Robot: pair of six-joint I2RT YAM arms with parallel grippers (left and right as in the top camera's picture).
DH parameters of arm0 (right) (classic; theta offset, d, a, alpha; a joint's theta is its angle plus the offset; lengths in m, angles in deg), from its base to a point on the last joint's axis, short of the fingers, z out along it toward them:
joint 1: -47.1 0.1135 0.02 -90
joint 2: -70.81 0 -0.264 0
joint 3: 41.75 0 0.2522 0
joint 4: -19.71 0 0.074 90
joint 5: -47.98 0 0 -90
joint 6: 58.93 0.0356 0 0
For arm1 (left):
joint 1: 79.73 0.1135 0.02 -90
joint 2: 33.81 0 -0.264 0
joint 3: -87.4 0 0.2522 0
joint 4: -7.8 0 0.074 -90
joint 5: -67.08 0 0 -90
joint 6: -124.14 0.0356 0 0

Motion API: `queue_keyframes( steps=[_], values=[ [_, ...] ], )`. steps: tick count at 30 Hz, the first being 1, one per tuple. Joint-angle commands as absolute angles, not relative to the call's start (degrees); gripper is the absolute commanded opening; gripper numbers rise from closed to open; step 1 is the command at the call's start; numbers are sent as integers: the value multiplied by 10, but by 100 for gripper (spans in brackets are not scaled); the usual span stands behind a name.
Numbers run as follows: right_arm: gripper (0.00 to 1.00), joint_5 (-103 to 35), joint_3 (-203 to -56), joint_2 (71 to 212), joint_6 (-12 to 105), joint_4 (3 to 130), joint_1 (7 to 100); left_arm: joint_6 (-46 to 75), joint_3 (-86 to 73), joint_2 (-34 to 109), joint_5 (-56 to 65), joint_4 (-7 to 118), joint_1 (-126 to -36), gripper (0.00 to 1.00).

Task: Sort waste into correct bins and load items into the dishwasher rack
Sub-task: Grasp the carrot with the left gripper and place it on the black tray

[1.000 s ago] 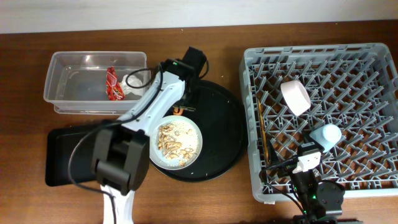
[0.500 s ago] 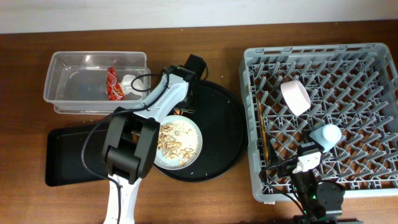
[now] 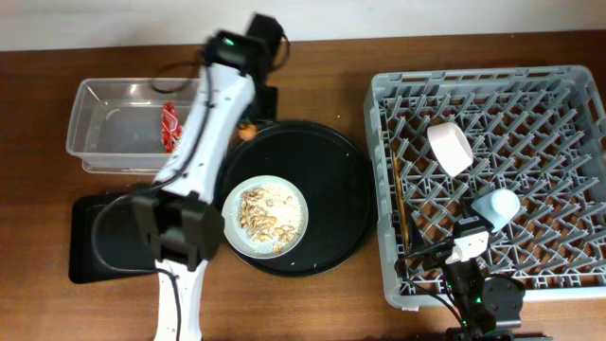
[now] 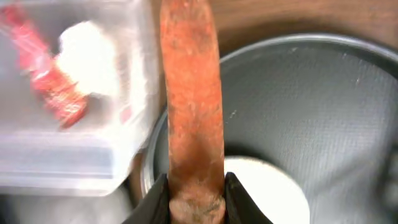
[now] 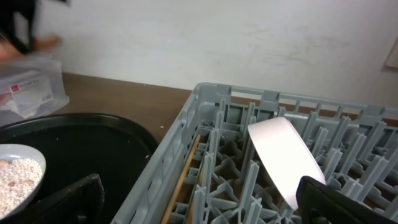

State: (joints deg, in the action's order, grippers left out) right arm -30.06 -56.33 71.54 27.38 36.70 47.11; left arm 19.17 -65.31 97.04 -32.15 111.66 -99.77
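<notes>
Overhead, my left arm [image 3: 204,133] stretches toward the worktop's far edge. Its pincer [image 3: 254,123] is between the clear tub [image 3: 95,142] at the far left corner and the round black tray [image 3: 331,189]. The rack [image 3: 549,104] fills the right edge.

Left wrist: the pincer is clamped on the carrot piece [image 4: 189,106], with the red wrapper [image 4: 50,87] and tissue [image 4: 87,59] in the tub alongside.

Right wrist: the right pincer [image 5: 199,186] is spread wide and holds nothing. It sits low by the rack, with the bowl [image 5: 286,158] and chopsticks [image 5: 183,177] ahead.
</notes>
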Motion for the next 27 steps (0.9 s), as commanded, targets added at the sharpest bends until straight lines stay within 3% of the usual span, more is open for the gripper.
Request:
queue_keyframes(
  steps=[1,5,8,15,21,27],
  values=[
    [98,-296,-558,711,272,367,467,218,-723,947,-288,1183,-980,1],
    [98,-296,-558,711,272,367,467,218,-700,888,-240,1183,-968,1],
    [98,-296,-558,711,272,367,467,218,-642,832,-269,1183,-968,1],
    [98,-296,-558,711,272,367,467,57,-294,613,-416,1176,-926,2],
    [98,-296,-558,711,272,367,467,37,-21,504,-341,1027,-803,7],
    [98,-296,-558,711,272,367,467,37,137,506,-275,820,-704,11]
  ],
)
